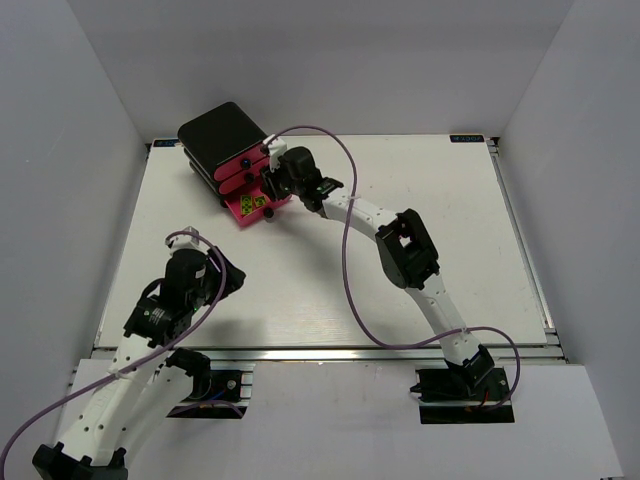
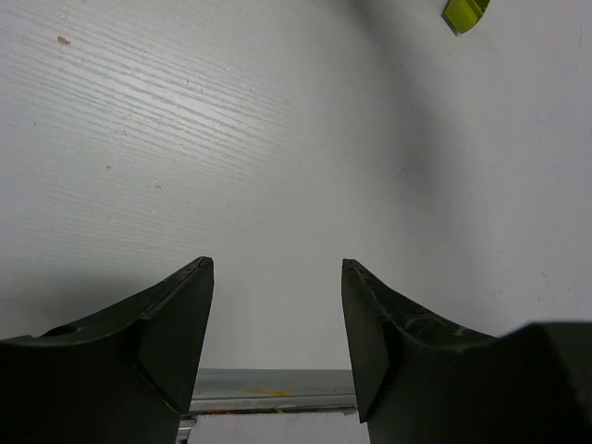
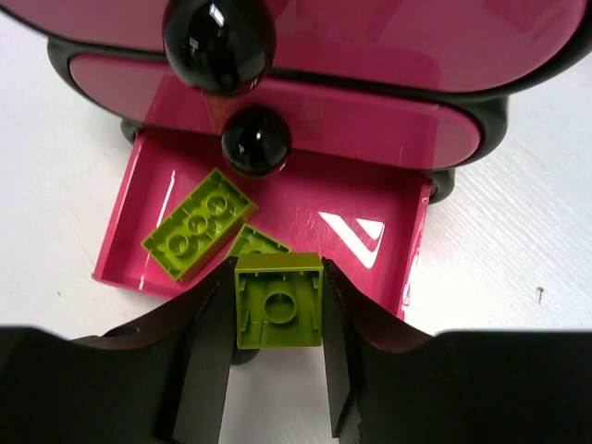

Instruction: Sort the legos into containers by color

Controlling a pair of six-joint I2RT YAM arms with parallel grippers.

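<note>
My right gripper point(image 3: 278, 305) is shut on a lime yellow-green lego point(image 3: 278, 301), underside facing the camera, held over the front edge of the open bottom drawer point(image 3: 361, 231). Two more lime legos lie in that drawer: a long one point(image 3: 198, 223) and a second point(image 3: 254, 243) partly hidden behind the held one. The black cabinet point(image 1: 222, 134) stands at the back left with its two upper pink drawers point(image 3: 370, 42) closed; the right gripper point(image 1: 275, 185) is at its front. My left gripper point(image 2: 277, 314) is open and empty well above the table. One lime lego point(image 2: 465, 13) lies ahead of it.
The table's metal front rail point(image 2: 268, 387) shows between the left fingers. White walls enclose the table on three sides. A purple cable point(image 1: 345, 240) loops over the right arm.
</note>
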